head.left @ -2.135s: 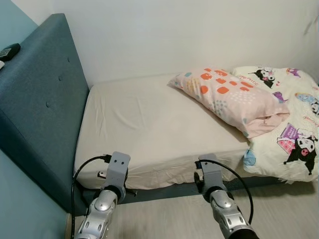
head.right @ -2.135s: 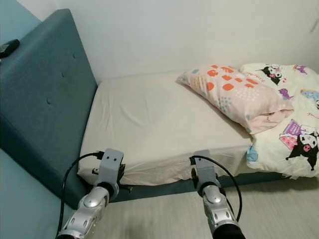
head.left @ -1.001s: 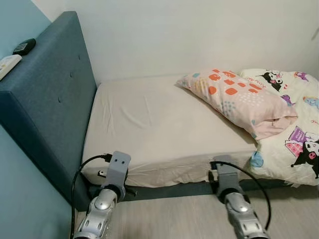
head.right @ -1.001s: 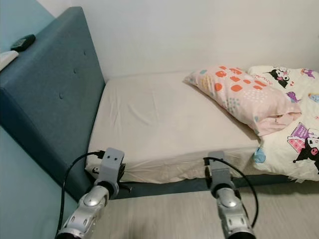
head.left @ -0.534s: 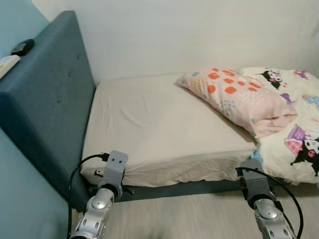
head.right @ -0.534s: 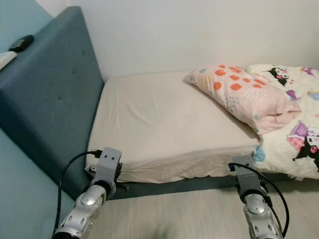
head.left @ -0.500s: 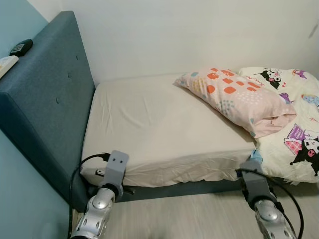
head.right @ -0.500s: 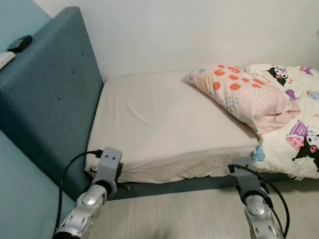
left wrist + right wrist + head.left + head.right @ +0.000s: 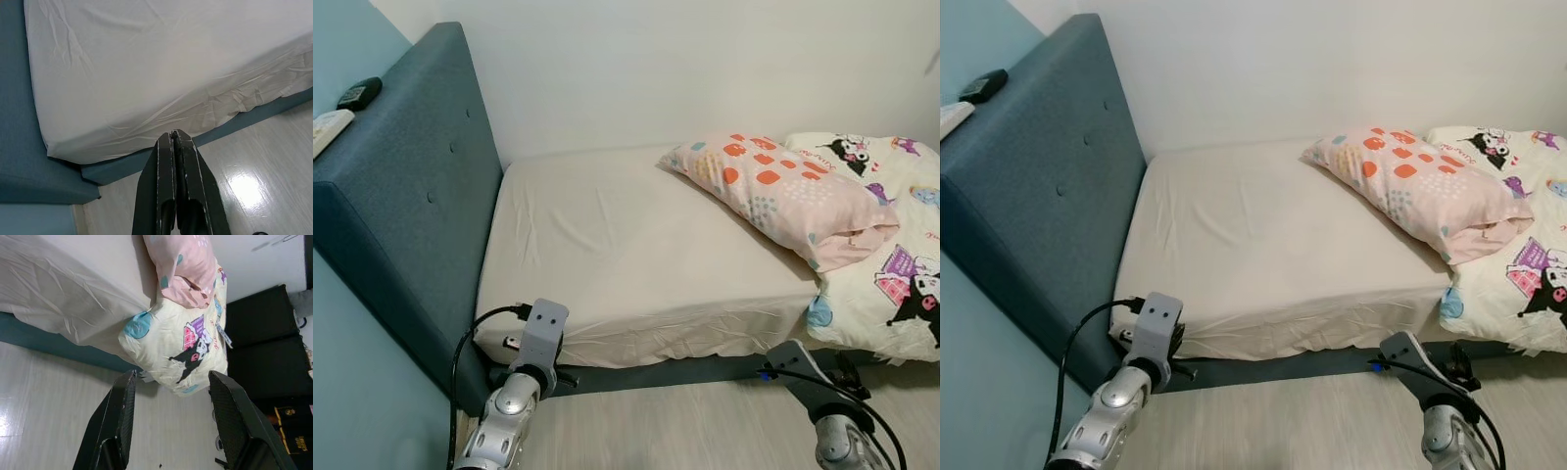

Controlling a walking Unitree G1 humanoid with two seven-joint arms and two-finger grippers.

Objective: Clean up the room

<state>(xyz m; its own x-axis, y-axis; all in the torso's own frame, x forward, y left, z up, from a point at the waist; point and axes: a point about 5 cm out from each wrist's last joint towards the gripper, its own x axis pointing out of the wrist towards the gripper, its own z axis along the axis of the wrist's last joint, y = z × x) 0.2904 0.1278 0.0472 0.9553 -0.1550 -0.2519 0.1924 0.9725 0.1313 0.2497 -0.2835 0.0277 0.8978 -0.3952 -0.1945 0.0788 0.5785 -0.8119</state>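
A pink pillow (image 9: 773, 191) with orange patches lies slanted on the right half of the bed (image 9: 626, 255), which has a white fitted sheet. A cream comforter (image 9: 891, 264) with cartoon prints is bunched at the bed's right end and hangs over the edge. My left gripper (image 9: 174, 133) is shut on nothing, low in front of the mattress's near left corner. My right gripper (image 9: 171, 377) is open, above the floor and pointing at the hanging comforter (image 9: 181, 347), apart from it.
A tall blue headboard (image 9: 401, 215) stands at the left, with a black remote (image 9: 357, 93) and a white remote (image 9: 331, 127) on its top. Light wood floor (image 9: 685, 421) runs along the bed front. Black furniture (image 9: 264, 347) stands beyond the comforter.
My right arm has swung right along the bed front and turned toward the comforter. The left arm has stayed put. The view shifted slightly.
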